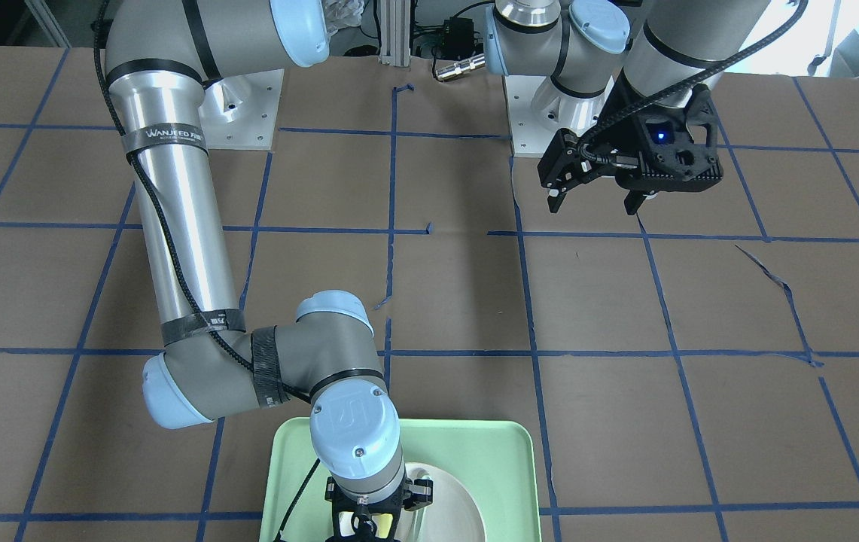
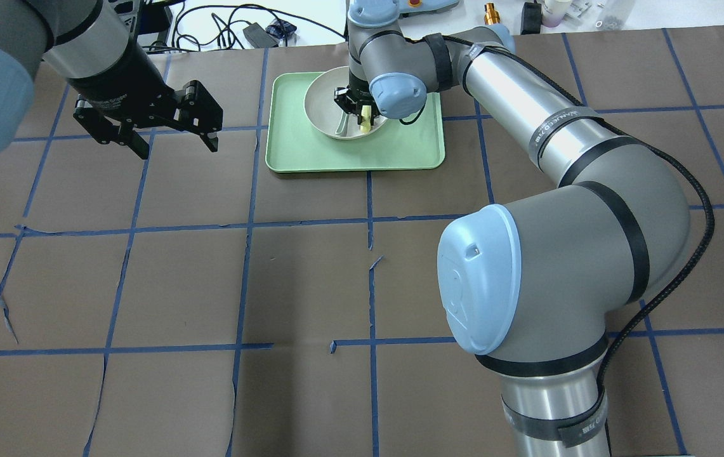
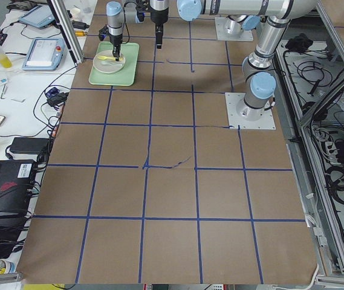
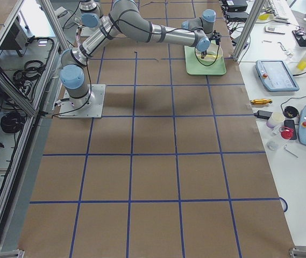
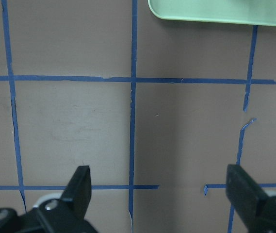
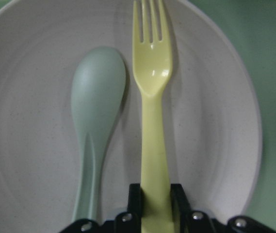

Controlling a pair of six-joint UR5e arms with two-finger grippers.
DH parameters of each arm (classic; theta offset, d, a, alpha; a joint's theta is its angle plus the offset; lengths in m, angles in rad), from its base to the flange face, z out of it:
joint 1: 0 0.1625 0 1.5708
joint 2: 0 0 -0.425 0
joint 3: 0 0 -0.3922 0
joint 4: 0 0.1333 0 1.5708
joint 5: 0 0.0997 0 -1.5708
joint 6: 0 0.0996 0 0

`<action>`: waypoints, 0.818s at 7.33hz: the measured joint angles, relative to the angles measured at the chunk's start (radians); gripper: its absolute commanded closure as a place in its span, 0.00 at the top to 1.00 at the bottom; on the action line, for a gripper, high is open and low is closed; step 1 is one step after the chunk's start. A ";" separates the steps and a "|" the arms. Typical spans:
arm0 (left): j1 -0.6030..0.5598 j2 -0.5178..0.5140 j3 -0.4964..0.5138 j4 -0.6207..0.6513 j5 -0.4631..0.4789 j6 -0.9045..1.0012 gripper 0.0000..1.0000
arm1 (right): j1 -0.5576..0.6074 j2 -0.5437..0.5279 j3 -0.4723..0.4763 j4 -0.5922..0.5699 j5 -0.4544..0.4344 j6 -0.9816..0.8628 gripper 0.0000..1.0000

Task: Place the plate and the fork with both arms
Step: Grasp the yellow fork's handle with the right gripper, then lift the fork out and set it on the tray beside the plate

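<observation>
Pinching the handle of the fork (image 6: pixel 152 73) between narrowed fingers, the right gripper (image 6: pixel 154 196) has the tines pointing away from it over the plate (image 6: pixel 220 111), which sits directly beneath it on the tray (image 2: pixel 400 152), a spoon (image 6: pixel 96 97) just beside the fork. The left gripper (image 5: pixel 159 187) hangs spread wide and empty over the table (image 5: pixel 70 126), the tray's corner ahead of it. By my reading the task is barely begun: fork gripped but not carried out, plate untouched, both yet to be placed.

On tray (image 2: pixel 400 152), plate (image 6: pixel 26 145) holds fork (image 6: pixel 153 97) beside spoon (image 6: pixel 96 107).
</observation>
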 measured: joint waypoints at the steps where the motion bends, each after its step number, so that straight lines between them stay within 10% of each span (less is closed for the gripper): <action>1: 0.000 0.000 0.000 0.000 0.000 0.000 1.00 | 0.000 -0.019 0.003 0.003 -0.003 -0.018 0.14; 6: 0.000 -0.002 -0.003 0.000 -0.001 -0.001 1.00 | -0.094 -0.105 0.133 0.010 -0.015 -0.239 0.14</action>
